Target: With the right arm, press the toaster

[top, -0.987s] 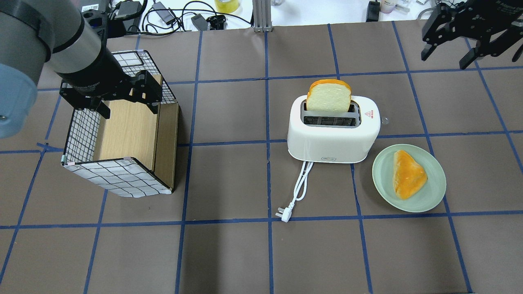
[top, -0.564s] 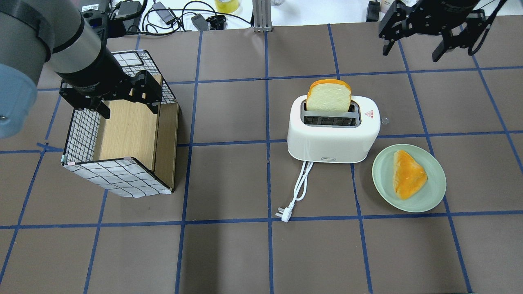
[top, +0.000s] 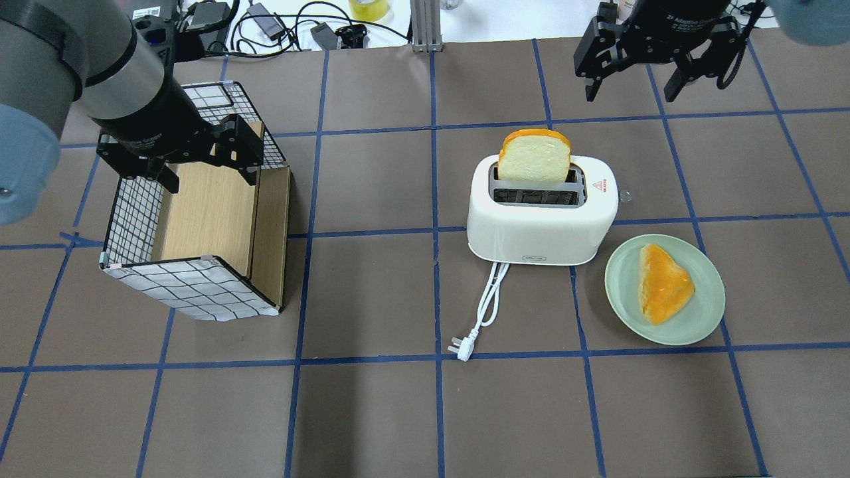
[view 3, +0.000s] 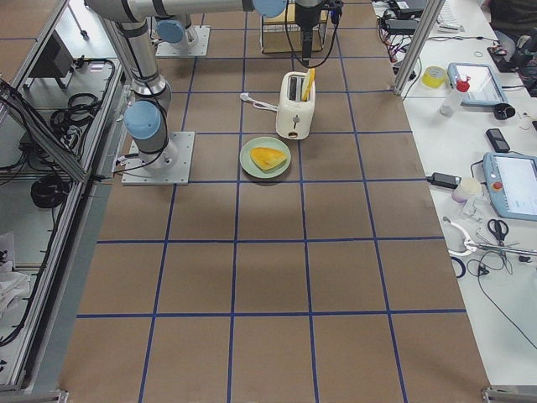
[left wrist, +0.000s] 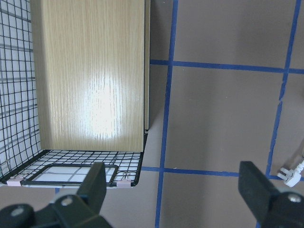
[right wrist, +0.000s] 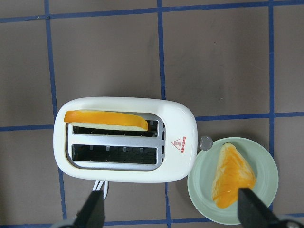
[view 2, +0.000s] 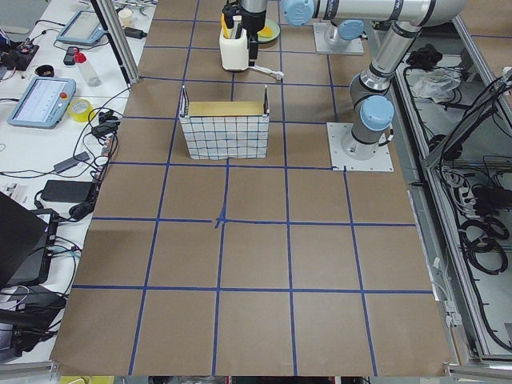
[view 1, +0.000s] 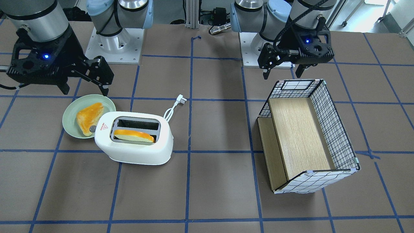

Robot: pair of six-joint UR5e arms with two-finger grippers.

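The white two-slot toaster [top: 541, 229] stands mid-table, with a bread slice [top: 534, 156] upright in its far slot and a small grey knob [top: 625, 196] on its right end. Its cord and plug [top: 463, 348] lie in front. My right gripper [top: 629, 93] is open and empty, hovering high beyond the toaster's right end. In the front view it [view 1: 84, 90] hangs over the plate's far side. The right wrist view looks straight down on the toaster [right wrist: 178, 123], between the spread fingers [right wrist: 92, 209]. My left gripper [top: 209, 178] is open over the basket.
A green plate [top: 704, 318] with a bread piece [top: 664, 282] sits right of the toaster, close to its knob end. A wire basket [top: 192, 292] with a wooden floor stands at the left. Cables and gear lie beyond the table's far edge.
My right gripper has moved left along the table's far side, from the far right corner toward the toaster. The left arm, toaster and plate have not moved.
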